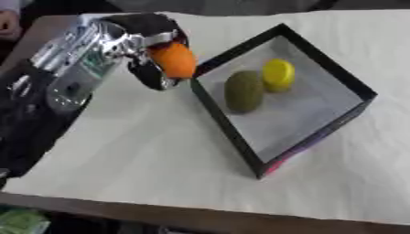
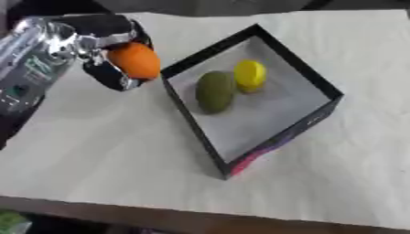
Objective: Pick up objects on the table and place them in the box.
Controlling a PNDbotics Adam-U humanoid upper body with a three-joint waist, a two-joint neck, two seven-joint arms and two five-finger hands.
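Pale worktop (image 1: 144, 155) here; my left hand (image 1: 148, 50) is clenched around the orange fruit (image 1: 174, 60), box (image 1: 232, 132) rim just to its right.

The left arm (image 1: 76, 64) is shiny silver with greenish markings, ending in glossy black fingers (image 1: 152, 75).

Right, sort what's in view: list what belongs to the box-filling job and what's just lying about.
Job:
- round orange fruit, held in left hand
- black-walled square box
- oval green fruit, in box
- round yellow fruit, in box

Lying about:
- cream tablecloth
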